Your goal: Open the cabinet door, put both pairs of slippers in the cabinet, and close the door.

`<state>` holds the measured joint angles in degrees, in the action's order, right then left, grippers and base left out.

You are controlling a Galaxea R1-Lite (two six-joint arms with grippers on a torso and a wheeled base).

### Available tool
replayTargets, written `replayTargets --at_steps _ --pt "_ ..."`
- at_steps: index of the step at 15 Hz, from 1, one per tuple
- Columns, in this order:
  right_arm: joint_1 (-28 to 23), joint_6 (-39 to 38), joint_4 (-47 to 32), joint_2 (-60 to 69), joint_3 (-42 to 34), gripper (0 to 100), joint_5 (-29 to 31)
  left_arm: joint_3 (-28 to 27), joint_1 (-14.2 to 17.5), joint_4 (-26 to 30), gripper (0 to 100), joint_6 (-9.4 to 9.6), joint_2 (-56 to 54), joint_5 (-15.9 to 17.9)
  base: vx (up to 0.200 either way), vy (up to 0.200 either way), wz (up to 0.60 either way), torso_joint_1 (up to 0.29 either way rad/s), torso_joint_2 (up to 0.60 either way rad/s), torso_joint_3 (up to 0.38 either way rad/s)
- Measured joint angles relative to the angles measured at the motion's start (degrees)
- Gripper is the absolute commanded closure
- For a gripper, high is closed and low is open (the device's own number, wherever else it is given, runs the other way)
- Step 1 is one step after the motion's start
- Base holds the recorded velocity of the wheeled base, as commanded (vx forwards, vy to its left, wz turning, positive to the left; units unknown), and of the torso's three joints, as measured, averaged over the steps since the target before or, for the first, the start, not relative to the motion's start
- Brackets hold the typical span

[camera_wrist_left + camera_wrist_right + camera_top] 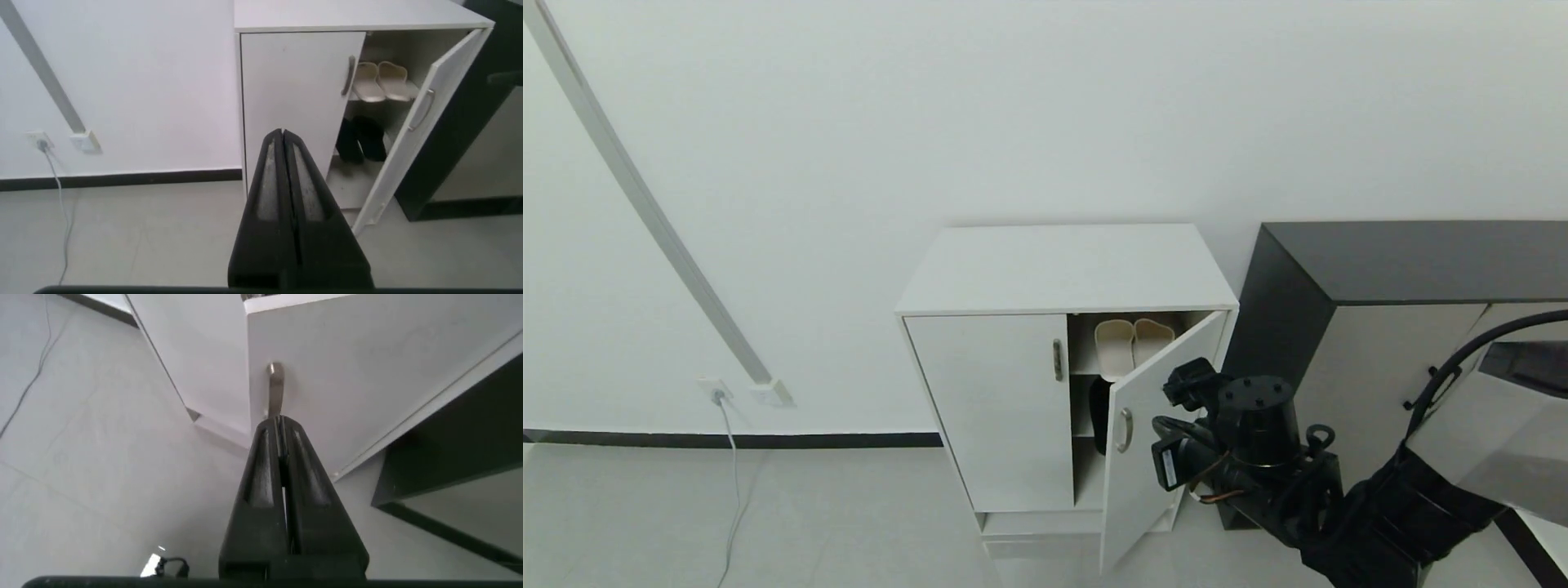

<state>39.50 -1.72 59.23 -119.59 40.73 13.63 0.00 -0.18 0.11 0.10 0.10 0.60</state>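
The white cabinet (1062,269) stands against the wall with two doors: the left door (992,408) is closed and the right door (1152,457) is ajar. Inside are two pairs of slippers, the beige pair (1133,341) on the top shelf and the black pair (364,139) on the shelf below. Each door carries one metal handle. The right gripper (279,420) is closed on nothing, its tip just beside the right door's handle (274,392) on the outer face. The left gripper (283,132) is closed and empty too, well apart from the cabinet. Two wall sockets (713,387) sit to the left, with one cord (737,482) plugged in; one dark cabinet (1405,261) stands to the right
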Motion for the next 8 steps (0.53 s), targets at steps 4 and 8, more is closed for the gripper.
replayTargets --at_steps 4,8 --pt "0.2 0.0 0.0 -0.1 -1.0 100 0.0 0.0 0.0 0.0 100 -0.1 0.0 -0.1 0.1 0.0 0.0 0.004 0.0 0.002" --pt "0.2 -0.3 0.2 -1.2 -1.0 100 -1.3 0.0 0.0 0.0 100 -0.15 0.0 -0.2 0.0 0.0 0.0 0.0 0.0 0.0"
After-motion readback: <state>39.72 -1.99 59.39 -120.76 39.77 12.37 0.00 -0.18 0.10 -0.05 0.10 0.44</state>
